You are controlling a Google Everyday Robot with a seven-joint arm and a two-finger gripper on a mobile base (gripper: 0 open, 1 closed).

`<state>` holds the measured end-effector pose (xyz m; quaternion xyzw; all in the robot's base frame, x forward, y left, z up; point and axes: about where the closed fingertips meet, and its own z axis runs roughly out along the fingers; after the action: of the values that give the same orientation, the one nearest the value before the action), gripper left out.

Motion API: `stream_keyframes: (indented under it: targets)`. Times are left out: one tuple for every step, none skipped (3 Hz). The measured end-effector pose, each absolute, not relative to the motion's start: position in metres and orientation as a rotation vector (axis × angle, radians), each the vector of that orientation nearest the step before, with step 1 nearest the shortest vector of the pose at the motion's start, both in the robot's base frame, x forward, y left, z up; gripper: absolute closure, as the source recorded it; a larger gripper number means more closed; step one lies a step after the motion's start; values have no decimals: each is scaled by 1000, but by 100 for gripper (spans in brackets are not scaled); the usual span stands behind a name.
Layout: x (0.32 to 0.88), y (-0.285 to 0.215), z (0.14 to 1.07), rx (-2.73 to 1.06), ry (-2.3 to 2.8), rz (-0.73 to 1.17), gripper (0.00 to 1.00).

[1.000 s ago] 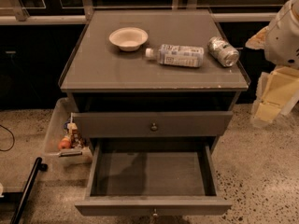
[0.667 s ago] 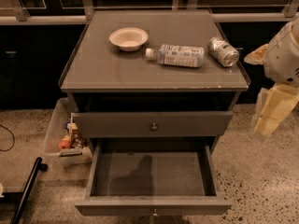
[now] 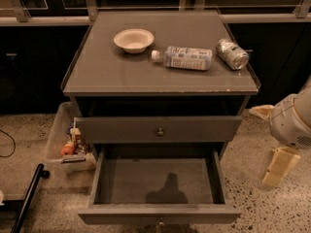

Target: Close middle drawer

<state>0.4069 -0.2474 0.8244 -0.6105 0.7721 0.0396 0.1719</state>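
In the middle of the scene stands the grey cabinet (image 3: 77,89). Its middle drawer (image 3: 146,178) is pulled far out toward the near edge, below a top drawer (image 3: 121,129) that sits almost shut. The robot arm (image 3: 294,123) hangs to the right of the cabinet, with the gripper (image 3: 279,166) low and well apart from the drawer front; it is wide open.

The main risk is probably an off-centre push. Coming in from the right, the arm would likely meet the front's right end first, which could skew the drawer and jam it partway. A hard shove might jolt the surface, and the plastic bottle (image 3: 187,58) and the can (image 3: 232,53), both lying on their sides, could roll. The paper bowl (image 3: 133,39) looks safer. The small knob (image 3: 160,222) could catch the gripper.
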Motion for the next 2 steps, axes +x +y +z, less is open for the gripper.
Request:
stream_keyframes:
  targets:
    - [407, -247, 824, -1733, 2192, 114, 0]
    - [404, -250, 814, -1721, 2188, 145, 0]
